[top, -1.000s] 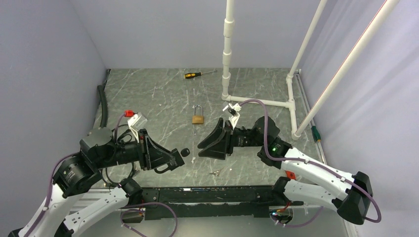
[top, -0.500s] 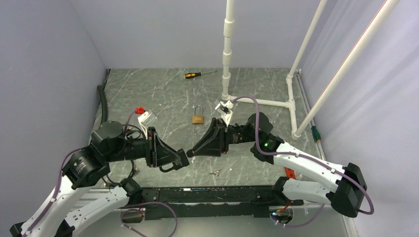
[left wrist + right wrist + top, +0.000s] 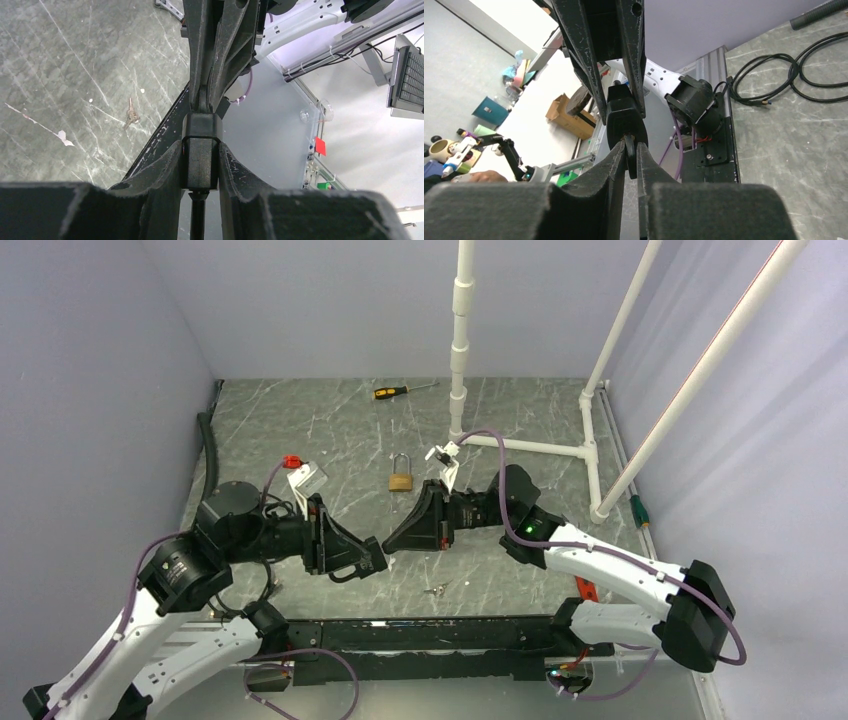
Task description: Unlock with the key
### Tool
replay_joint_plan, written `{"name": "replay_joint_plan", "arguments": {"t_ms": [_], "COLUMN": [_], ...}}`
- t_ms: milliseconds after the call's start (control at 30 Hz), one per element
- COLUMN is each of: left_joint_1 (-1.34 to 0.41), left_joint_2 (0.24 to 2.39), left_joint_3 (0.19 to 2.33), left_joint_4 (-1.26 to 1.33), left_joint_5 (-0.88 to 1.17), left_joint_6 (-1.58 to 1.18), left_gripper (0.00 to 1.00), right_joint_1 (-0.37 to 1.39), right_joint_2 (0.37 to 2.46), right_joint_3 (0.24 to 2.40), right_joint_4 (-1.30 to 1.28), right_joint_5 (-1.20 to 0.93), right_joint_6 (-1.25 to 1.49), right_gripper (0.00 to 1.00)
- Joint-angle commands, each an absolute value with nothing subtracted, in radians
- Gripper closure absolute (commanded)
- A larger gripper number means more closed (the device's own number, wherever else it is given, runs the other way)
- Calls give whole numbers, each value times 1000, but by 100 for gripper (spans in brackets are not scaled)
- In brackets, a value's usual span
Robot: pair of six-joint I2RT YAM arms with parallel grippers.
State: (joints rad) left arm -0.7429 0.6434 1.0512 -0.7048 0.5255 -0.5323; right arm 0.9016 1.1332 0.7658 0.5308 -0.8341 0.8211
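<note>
You have the left gripper (image 3: 374, 559) and right gripper (image 3: 393, 542) meeting tip to tip just below the middle of the top frame, above the grey marbled table (image 3: 320, 440). From there the black plastic-headed key (image 3: 201, 125) is all but hidden between the fingertips.

In the left wrist view, your left gripper (image 3: 200, 150) is clamped on a black padlock's blocky body, with a finger pressed on each side. A thin dark stub pokes out below the body and is cut off at the bottom edge. That stub is the shackle.

In the right wrist view, your right gripper (image 3: 630, 148) is pinched on a thin dark tab at the end of the key (image 3: 624, 117). Its fingers are nearly together and flank the tab, with no clear gap. That tab is the key's head, seen edge-on.

The brass padlock with a steel shackle (image 3: 401, 480) lies flat above centre in the top frame, well apart from both grippers. You cannot see its keyhole side.

Some small loose metal keys (image 3: 434, 590) lie low in the frame below the right gripper, too small to count. They also show at centre left in the left wrist view (image 3: 131, 114).

A yellow-and-black-handled screwdriver (image 3: 400, 391) lies at top centre, near the white plastic pipe frame (image 3: 460, 340), whose top is cut off by the frame edge.
</note>
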Motion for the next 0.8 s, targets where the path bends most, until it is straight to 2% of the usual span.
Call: {"name": "replay_joint_plan", "arguments": {"t_ms": [0,133,767], "left_joint_1": [-741,-740,-741], "left_joint_2": [640,640,583], "left_joint_3": [1046,1039,969], "left_joint_4": [-583,-581,-568], "left_joint_5": [520,496,290], "left_joint_6": [-498,-482,-368], "left_gripper": [100,100,100], "right_joint_1": [904,904,904], "right_joint_2": [1133,1140,1161], "right_joint_3": [772,777,870], "right_joint_4": [572,543,278], "right_joint_5": [-805,-783,-660], "right_joint_6": [841,848,851], "right_gripper": [89,100,100]}}
